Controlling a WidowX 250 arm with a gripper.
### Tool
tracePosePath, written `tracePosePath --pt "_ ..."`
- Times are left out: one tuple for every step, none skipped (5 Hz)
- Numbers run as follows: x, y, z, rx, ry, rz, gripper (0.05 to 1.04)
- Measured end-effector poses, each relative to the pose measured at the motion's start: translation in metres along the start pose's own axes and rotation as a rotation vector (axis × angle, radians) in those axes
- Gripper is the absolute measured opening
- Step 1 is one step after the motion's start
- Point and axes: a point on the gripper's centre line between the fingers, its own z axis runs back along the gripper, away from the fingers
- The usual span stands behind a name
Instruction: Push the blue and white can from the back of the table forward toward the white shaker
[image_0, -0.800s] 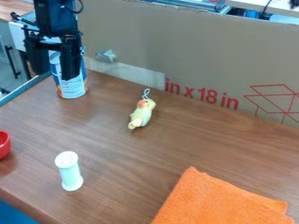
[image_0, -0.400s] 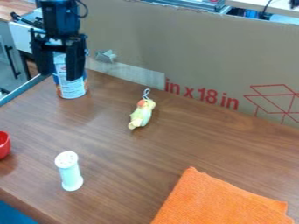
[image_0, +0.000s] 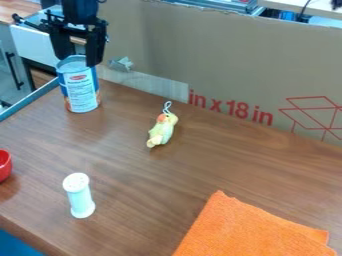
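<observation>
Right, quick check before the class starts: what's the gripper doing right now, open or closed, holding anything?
Gripper: open, its fingers spread apart, gripping nothing, near the top of the can.

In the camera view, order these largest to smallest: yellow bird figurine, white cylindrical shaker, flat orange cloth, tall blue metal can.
Flat orange cloth
Tall blue metal can
White cylindrical shaker
Yellow bird figurine
Nearness to the camera may enlarge the shaker.

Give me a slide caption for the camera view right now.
Black gripper, open by a can, with a toy bird, white shaker and orange cloth on the table.
</observation>
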Motion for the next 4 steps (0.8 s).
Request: tracePosePath --pt "0.038 0.009 -0.005 0.002 -0.061 0.0 1.0" --pt "0.065 0.027 -0.013 0.014 -0.117 0.034 1.0" --pt "0.078 0.042 -0.022 0.04 -0.163 0.107 1.0" --pt "0.086 0.047 -0.024 0.069 -0.208 0.137 1.0"
